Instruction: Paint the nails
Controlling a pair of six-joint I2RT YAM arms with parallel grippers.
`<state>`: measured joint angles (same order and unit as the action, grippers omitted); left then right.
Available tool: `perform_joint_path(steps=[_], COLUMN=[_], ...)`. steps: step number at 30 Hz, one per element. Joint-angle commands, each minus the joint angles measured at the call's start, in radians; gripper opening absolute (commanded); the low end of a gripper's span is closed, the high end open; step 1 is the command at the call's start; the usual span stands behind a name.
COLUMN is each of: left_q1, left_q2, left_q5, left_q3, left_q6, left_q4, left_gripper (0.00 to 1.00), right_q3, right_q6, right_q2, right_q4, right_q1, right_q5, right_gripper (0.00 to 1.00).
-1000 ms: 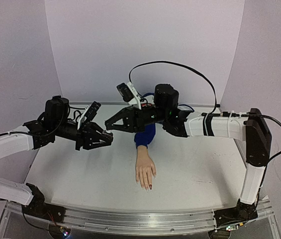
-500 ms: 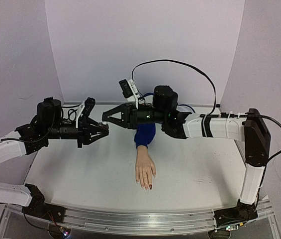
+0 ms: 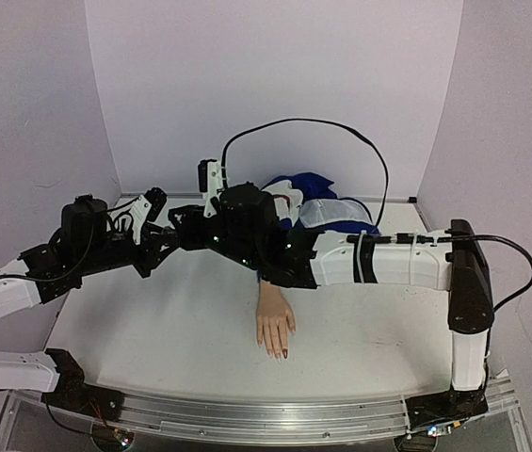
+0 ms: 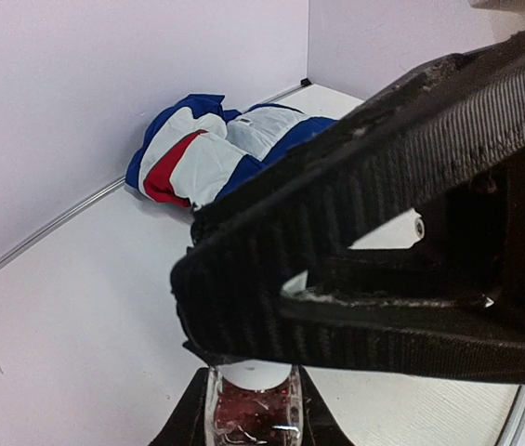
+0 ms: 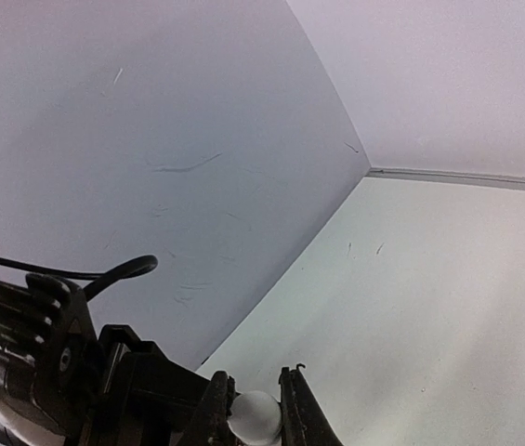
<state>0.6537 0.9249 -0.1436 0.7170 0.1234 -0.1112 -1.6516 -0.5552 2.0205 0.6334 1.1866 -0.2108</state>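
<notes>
1. above the left half of the table (image 3: 153, 320), the two arms meet tip to tip, well clear of the surface.
2. the left gripper (image 4: 248, 420) is clamped on a small polish bottle (image 4: 248, 413), a finger on each side of its clear glass body.
3. through the glass the bottle shows dark red polish; how full it is cannot be told, since only its upper part is in the left wrist view.
4. a white neck or cap rises from the bottle's top and runs up between the ribbed black fingers (image 4: 336, 214) of the other arm.
5. the right gripper (image 5: 255, 409) is closed on the white cap (image 5: 255, 416), which sits rounded between its two fingers in the right wrist view.
6. whether the cap is screwed down or loosened cannot be told.
7. the mannequin hand (image 3: 275, 325) lies flat on the table near its middle, palm down, fingers pointing to the near edge; its wrist end goes under the right arm.
8. the nails (image 3: 284, 353) are at the fingertips, well apart from the bottle; one shows dark red, the others are too small to judge.
9. a heap of blue, white and red fabric (image 3: 327, 209) lies at the back of the table by the wall.
</notes>
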Motion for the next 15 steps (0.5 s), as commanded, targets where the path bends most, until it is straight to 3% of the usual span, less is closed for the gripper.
perform_joint_path(steps=[1, 5, 9, 11, 15], left_q1=[-0.027, -0.026, -0.026, -0.026, -0.026], left_q2=[-0.011, 0.0, 0.017, 0.027, 0.044], left_q5=[0.161, 0.147, 0.11, 0.089, 0.053], left_q3=[0.037, 0.041, 0.045, 0.049, 0.055], left_q6=[-0.019, -0.016, -0.042, -0.048, -0.057], left_q4=[0.159, 0.16, 0.159, 0.159, 0.158], left_gripper=[0.0, 0.0, 0.0, 0.0, 0.0], right_q3=[-0.02, 0.009, 0.082, 0.118, 0.194], right_q6=[-0.004, 0.112, 0.175, 0.212, 0.235], right_q2=[-0.012, -0.081, -0.186, -0.226, -0.297], right_q4=[-0.086, -0.081, -0.078, -0.071, -0.068], right_q1=[0.081, 0.055, 0.011, -0.021, -0.094], right_q5=[-0.031, 0.046, 0.075, 0.176, 0.327], right_gripper=[0.0, 0.01, 0.38, 0.54, 0.76])
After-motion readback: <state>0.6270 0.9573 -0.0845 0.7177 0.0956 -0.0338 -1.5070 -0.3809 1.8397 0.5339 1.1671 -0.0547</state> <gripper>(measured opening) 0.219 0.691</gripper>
